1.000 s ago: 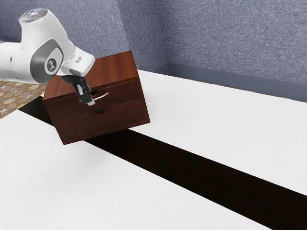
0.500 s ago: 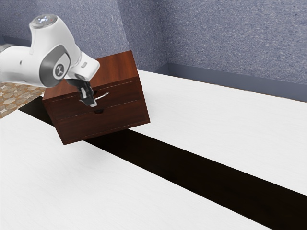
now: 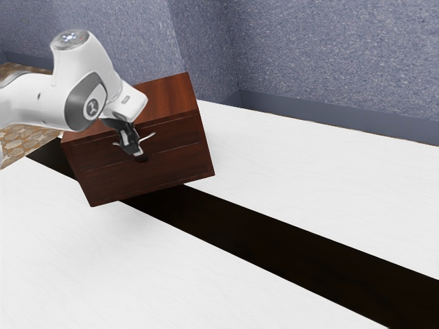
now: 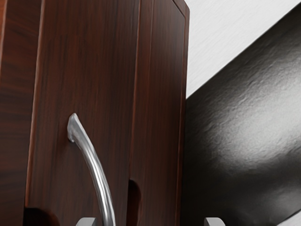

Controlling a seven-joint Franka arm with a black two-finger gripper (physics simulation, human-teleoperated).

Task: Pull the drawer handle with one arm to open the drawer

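Note:
A dark wooden cabinet (image 3: 162,96) with two drawers sits tilted at the exterior view's left, over a black strip. The upper drawer (image 3: 175,133) carries a curved silver handle (image 3: 147,137) and its front lies flush with the cabinet face. My black gripper (image 3: 136,148) hangs right at this handle, in front of the drawer face, and stands open. In the wrist view the handle (image 4: 94,172) curves up close by one fingertip (image 4: 86,221), while the other fingertip (image 4: 214,221) is far off over the black strip. Nothing is clamped between them.
The lower drawer (image 3: 158,175) has a small notch in its top edge. A black strip (image 3: 288,253) runs diagonally across the white table (image 3: 322,171). A blue-grey wall (image 3: 329,48) rises behind.
My arm has shifted toward the exterior view's right and slightly down, bringing the gripper from the handle's left end to its middle. The drawer has not moved.

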